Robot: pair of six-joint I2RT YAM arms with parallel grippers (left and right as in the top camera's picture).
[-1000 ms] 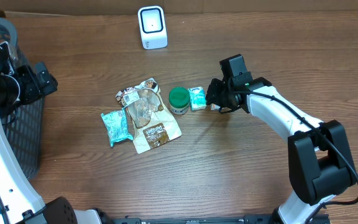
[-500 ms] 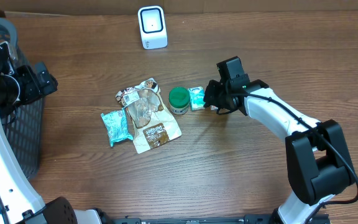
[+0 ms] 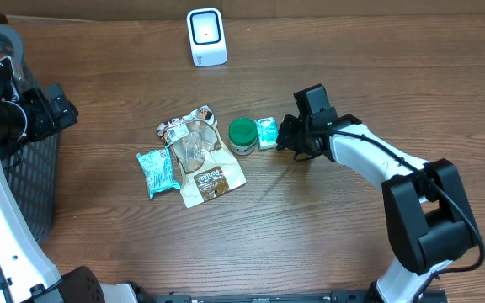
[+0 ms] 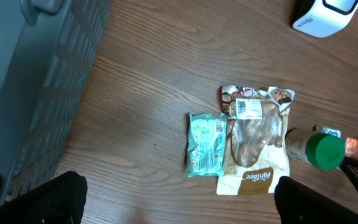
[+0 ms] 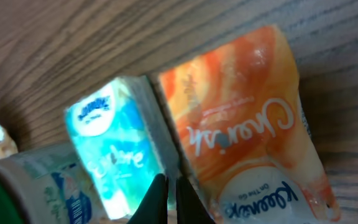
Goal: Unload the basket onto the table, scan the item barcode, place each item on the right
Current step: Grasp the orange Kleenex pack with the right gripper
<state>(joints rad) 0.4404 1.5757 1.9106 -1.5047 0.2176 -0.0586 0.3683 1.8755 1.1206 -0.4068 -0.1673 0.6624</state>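
Table (image 3: 310,244) of brown wood grain bears white scanner (image 3: 206,36).

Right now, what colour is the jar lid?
Green. The lid shows best in the left wrist view.

Overhead top-down, R wrist close-up, jar (image 3: 242,133) shared

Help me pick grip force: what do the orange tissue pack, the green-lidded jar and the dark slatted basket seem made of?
Orange tissue pack: thin glossy plastic film, going by sheen and creases. Green-lidded jar: smooth lid, likely moulded plastic; body labelled. Dark slatted basket: probably rigid matte plastic, moulded slats.
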